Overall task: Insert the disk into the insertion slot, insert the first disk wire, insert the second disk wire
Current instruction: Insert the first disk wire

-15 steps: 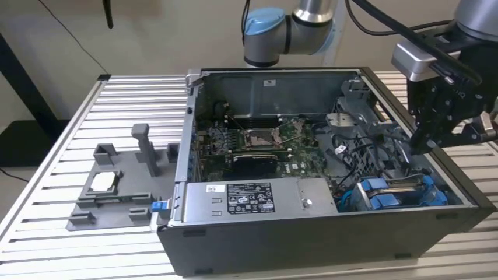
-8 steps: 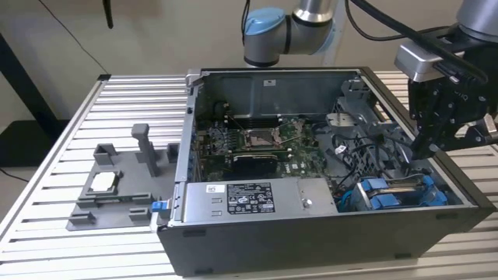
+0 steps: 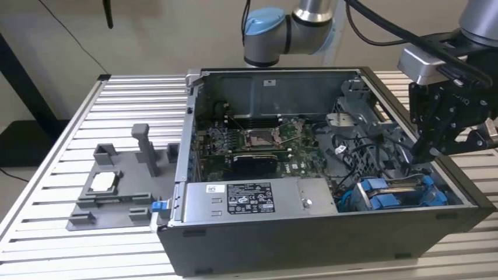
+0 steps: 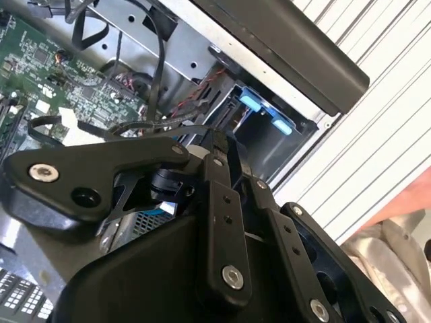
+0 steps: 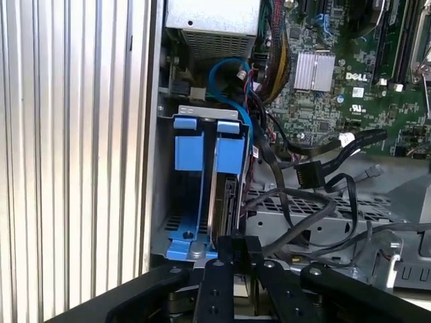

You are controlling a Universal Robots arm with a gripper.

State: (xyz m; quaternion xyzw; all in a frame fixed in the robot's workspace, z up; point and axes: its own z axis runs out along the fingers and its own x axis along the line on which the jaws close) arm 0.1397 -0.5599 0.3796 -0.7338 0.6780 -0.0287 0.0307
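Observation:
The insertion slot (image 3: 400,192) is the grey cage with blue clips in the case's corner, at the exterior view's lower right. The disk (image 5: 227,202) stands edge-on inside it, held in its blue carrier (image 5: 229,145). A second blue carrier (image 5: 188,145) sits beside it. My gripper (image 3: 424,156) hangs just above the cage with its black fingers closed together, the tips (image 5: 239,252) right at the disk's near end. A loose black wire with a flat connector (image 5: 312,176) lies beside the cage. A blue wire (image 5: 232,67) loops behind it.
The open computer case (image 3: 327,239) lies on a slatted metal table (image 3: 132,105). Inside are the motherboard (image 3: 265,143) and a labelled silver power-supply box (image 3: 249,195). A grey fixture (image 3: 116,186) stands at the exterior view's left. A person's sleeve (image 4: 397,235) is near the table.

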